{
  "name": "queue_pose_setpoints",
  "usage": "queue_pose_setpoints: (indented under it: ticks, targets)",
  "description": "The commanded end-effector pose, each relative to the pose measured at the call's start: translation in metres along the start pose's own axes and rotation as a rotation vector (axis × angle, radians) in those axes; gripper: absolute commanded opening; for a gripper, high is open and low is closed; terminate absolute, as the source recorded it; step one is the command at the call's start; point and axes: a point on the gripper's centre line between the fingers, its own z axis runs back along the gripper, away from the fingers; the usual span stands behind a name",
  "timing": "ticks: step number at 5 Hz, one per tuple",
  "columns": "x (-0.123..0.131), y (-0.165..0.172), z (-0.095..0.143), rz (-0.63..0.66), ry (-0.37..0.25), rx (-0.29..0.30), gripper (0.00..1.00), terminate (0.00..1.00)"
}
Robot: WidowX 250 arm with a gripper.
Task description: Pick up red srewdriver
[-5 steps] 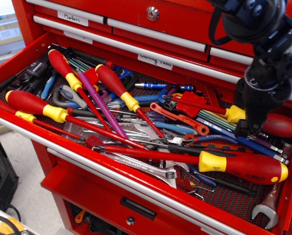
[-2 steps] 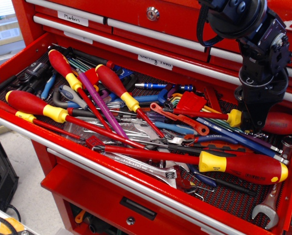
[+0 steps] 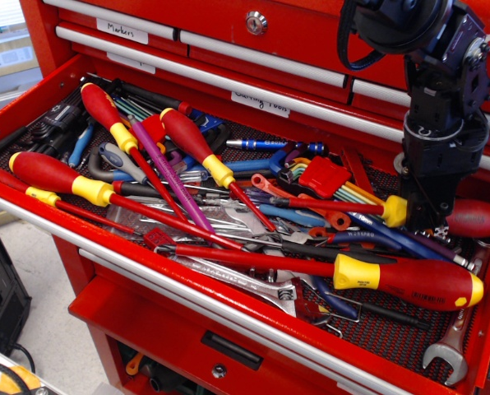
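The red screwdriver (image 3: pixel 478 219) lies at the right of the open drawer. It has a plump dark-red handle, a yellow collar and a thin red shaft pointing left over the other tools. My gripper (image 3: pixel 427 216) comes down from above onto the handle just behind the collar. Its jaws stand closed around the handle and hide its middle part. The screwdriver rests low among the tools. I cannot tell whether it is clear of them.
The biggest red screwdriver (image 3: pixel 409 280) lies just in front, handle to the right. Slimmer red screwdrivers (image 3: pixel 191 140) lie at the left. A red hex-key holder (image 3: pixel 323 174), pliers and wrenches (image 3: pixel 450 346) crowd the drawer. The drawer's front rail (image 3: pixel 146 263) runs along the near side.
My gripper has come down and settled on the handle. The screwdriver has shifted: its collar moved down toward the front and its shaft swung toward the front left.
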Motion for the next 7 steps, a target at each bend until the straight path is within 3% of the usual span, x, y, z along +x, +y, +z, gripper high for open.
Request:
queue_pose_setpoints:
  ticks: [1, 2, 4, 5, 6, 7]
  targets:
    - [0.003, -0.031, 0.083, 0.094, 0.103, 0.023, 0.00, 0.00]
    - [-0.010, -0.036, 0.110, 0.125, 0.162, 0.050, 0.00, 0.00]
    - [-0.033, -0.023, 0.161, 0.128, 0.208, 0.120, 0.00, 0.00]
    - [-0.038, -0.011, 0.183, 0.111, 0.228, 0.121, 0.00, 0.00]
    - [-0.041, -0.009, 0.194, 0.117, 0.296, 0.091, 0.00, 0.00]
    - [-0.043, -0.010, 0.197, 0.097, 0.289, 0.061, 0.00, 1.00]
